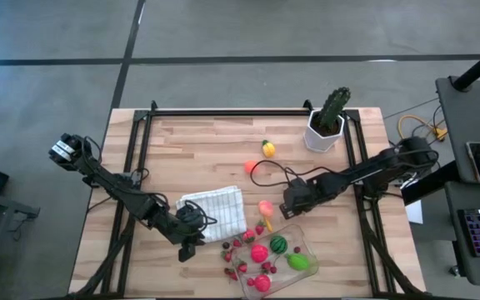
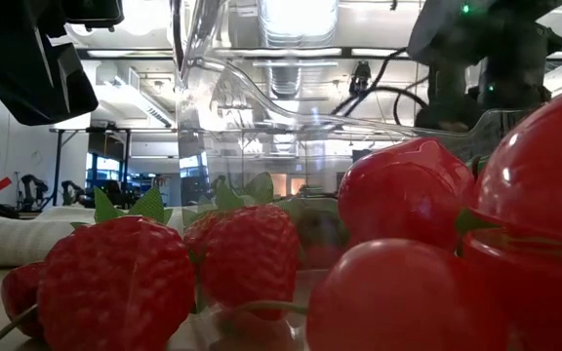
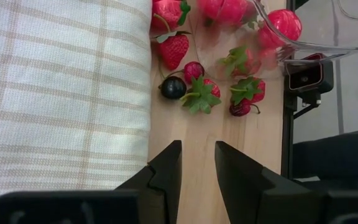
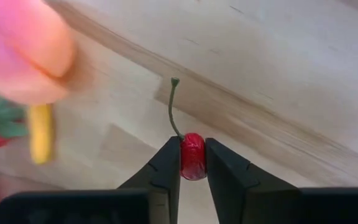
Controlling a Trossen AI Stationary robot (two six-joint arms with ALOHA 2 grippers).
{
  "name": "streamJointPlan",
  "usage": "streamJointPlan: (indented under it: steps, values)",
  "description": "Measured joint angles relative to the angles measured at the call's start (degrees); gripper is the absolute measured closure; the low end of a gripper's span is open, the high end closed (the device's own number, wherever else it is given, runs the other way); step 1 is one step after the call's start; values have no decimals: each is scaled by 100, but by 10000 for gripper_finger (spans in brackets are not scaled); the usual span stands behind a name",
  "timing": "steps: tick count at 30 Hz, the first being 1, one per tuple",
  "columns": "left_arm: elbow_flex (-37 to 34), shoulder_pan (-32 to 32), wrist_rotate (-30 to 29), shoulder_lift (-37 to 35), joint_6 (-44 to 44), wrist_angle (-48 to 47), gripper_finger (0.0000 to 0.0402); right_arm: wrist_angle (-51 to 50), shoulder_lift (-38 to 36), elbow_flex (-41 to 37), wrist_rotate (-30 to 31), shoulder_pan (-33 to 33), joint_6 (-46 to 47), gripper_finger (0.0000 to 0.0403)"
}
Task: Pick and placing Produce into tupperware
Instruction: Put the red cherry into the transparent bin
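Where the right arm reaches in over the pale wooden slatted desk (image 1: 215, 146), its right gripper (image 4: 193, 163) has the jaws nearly shut on a small glossy red cherry (image 4: 192, 156), green stem standing up above the fingers. In the high view that right gripper (image 1: 292, 202) sits beside a pink-orange peach-like toy fruit (image 1: 265, 207), just above the clear shallow rectangular plastic tupperware (image 1: 310, 247). Inside the tupperware: a green-and-dark striped watermelon ball (image 1: 279, 244), a bright green toy vegetable (image 1: 297, 262), and pink-red round fruits (image 1: 259, 253). Small red strawberries with green leaf caps (image 3: 174, 50) and a dark berry (image 3: 173, 88) lie loose on the desk between the tupperware and the white checked folded cloth (image 1: 213, 213). Left gripper (image 3: 197, 167) hovers low by the cloth's edge, jaws closed to a narrow slot, holding nothing. Farther back: a yellow-orange small fruit (image 1: 267, 147), an orange-red one (image 1: 251, 167), and a dark green cactus in a white pot (image 1: 329, 121).
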Motion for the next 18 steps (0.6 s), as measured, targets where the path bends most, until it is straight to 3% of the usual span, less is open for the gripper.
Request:
streamJointPlan:
  steps: [10, 14, 18]
  values:
    - [-2, 5, -82, -8, 0, 7, 320, 36, -814, 612, 647, 2, -334, 344]
    - [-2, 7, -175, -8, 0, 46, 320, 190, -1071, 1152, 409, 150, -881, 344]
    - [0, 9, -224, -8, 1, 57, 320, 43, -968, 1741, -240, 448, -1073, 344]
